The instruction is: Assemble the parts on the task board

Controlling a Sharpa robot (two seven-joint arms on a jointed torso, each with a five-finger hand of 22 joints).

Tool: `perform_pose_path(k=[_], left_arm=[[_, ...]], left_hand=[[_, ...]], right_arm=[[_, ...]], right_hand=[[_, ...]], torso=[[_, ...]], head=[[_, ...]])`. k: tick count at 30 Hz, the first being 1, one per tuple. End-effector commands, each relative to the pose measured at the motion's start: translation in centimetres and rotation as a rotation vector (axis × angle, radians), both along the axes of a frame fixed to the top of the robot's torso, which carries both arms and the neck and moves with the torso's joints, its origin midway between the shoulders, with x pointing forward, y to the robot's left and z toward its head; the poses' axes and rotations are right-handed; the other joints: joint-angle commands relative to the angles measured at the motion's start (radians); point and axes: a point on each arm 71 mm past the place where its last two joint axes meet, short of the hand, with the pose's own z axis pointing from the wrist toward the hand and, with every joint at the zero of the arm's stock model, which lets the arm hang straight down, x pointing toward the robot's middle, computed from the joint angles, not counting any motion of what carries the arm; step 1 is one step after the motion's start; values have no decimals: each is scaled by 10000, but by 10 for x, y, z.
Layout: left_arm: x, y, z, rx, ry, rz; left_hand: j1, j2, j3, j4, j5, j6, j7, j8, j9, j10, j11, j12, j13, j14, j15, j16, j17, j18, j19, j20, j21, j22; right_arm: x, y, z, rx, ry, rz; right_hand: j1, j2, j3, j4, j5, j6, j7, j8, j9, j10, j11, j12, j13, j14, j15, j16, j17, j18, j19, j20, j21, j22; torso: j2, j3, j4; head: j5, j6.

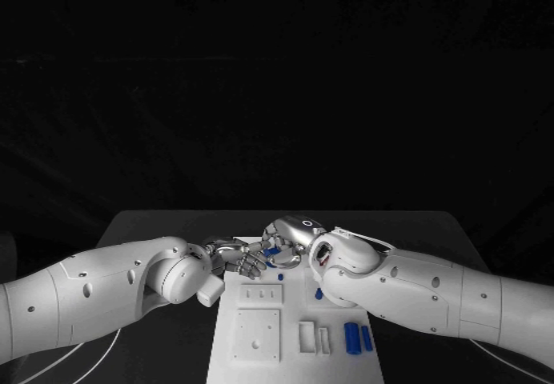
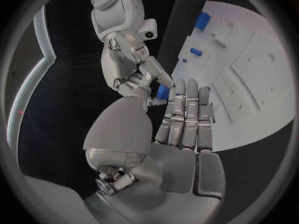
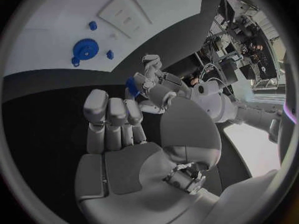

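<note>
A: Which step is this?

B: A hand-over, I judge. The silver left hand (image 1: 237, 260) and the silver right hand (image 1: 291, 238) meet above the far end of the white rectangular task board (image 1: 260, 336), and a small blue plastic part (image 1: 272, 250) sits between them. In the left wrist view the same blue part (image 2: 163, 92) lies at the tips of the left hand's straight fingers (image 2: 187, 109), touching the other hand's fingers.

A: Who holds it?

B: The right hand, most likely. The left hand's fingers lie straight and side by side; the right hand's fingers (image 3: 112, 117) are bent forward, close together, toward the part (image 3: 132, 86). Whether the left hand also pinches the part or merely touches it is hidden at the contact.

A: The next move?

B: One hand needs a firm pinch before the other lets go; then the part must go to its seat on the board.

A: What else is hard to read?

B: The part's shape, and which seat it belongs to. The right forearm covers part of the board's right side. Two blue cylindrical pieces (image 1: 358, 338) lie at the board's near right corner, and a blue toothed wheel (image 3: 85, 49) lies on the board.
</note>
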Motion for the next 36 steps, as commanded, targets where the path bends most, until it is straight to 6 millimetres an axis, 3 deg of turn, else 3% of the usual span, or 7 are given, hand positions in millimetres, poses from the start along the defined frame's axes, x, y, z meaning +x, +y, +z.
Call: perform_pose_path(k=[1, 11, 36], left_arm=[[-1, -4, 2, -54, -51, -210], [0, -5, 1, 19, 5, -226], [1, -7, -1, 329, 141, -230]], left_hand=[[198, 14, 61, 2, -219, 70, 2, 40, 5, 34, -49, -31, 26, 28, -24, 46, 12, 31, 13, -52, 46, 146], [828, 174, -3, 6, -1122, 128, -16, 45, 13, 82, -75, -22, 100, 46, -32, 59, 12, 11, 18, -62, 65, 129], [787, 320, -117, 29, -1085, 399, -124, 148, 49, 311, -206, 88, 195, 221, -111, 173, 50, 2, 89, -120, 81, 102]], right_arm=[[-2, 5, -2, -102, 51, 185], [-4, 7, -5, -65, 99, 233], [-5, 9, -6, -116, 144, 267]], right_hand=[[-33, 100, 45, 6, 38, 828, 37, 33, 477, 65, 28, 66, 16, 15, -59, -67, 9, 1100, 4, -28, 28, 111], [-42, 99, 48, 2, 49, 827, 37, 30, 482, 69, 28, 69, 19, 16, -60, -68, 9, 1100, 6, -28, 27, 110], [-58, 102, 56, -8, 75, 828, 36, 23, 494, 71, 27, 69, 22, 17, -61, -72, 9, 1100, 11, -31, 23, 106]], torso=[[-3, -6, -3], [7, 2, 1], [3, 3, -1]], head=[[-7, -12], [10, -51], [9, -88]])
